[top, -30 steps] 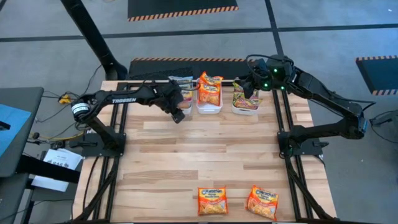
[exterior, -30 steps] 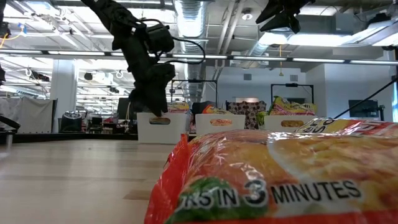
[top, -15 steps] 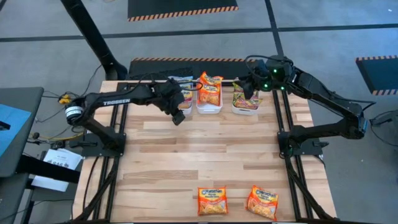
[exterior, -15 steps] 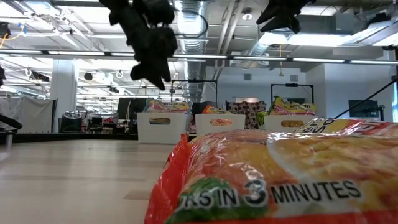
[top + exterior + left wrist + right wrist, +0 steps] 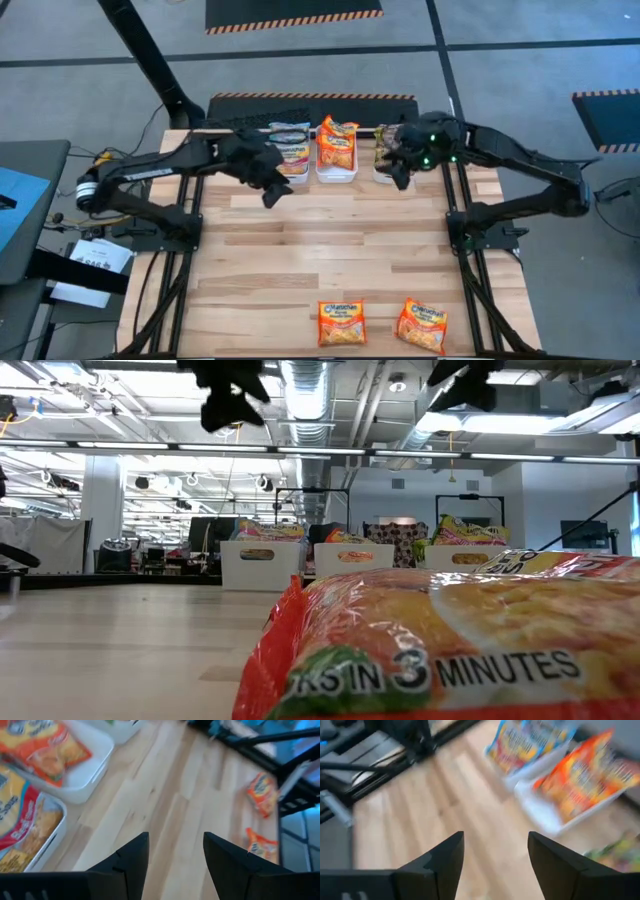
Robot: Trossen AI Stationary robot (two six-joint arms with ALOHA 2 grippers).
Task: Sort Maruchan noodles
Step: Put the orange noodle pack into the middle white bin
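1. Three white trays stand in a row along the far edge of the wooden bench (image 5: 330,240): the left tray (image 5: 292,160) holds a pale packet with blue and red print, the middle tray (image 5: 336,155) an orange-red packet standing on edge, and the right tray (image 5: 393,165) a green-yellow packet partly covered by the right arm.
2. Two orange-red packets lie flat near the front edge of the bench, one (image 5: 341,323) just left of the other (image 5: 421,325), well apart from the trays.
3. The left pincer (image 5: 273,190) hangs above bare wood just in front of the left tray; the left wrist view shows its fingers (image 5: 131,855) spread apart with nothing between them.
4. The right pincer (image 5: 400,172) hovers over the front edge of the right tray; its fingers (image 5: 445,855) are likewise apart and hold nothing.
5. In the low view one front packet (image 5: 450,645) fills the foreground and blocks much of the bench; both arms show only as dark shapes cut off at the upper edge.
6. The right wrist view is blurred, so packet print cannot be read there.
7. Dark frame rails and cables flank the bench on both sides.
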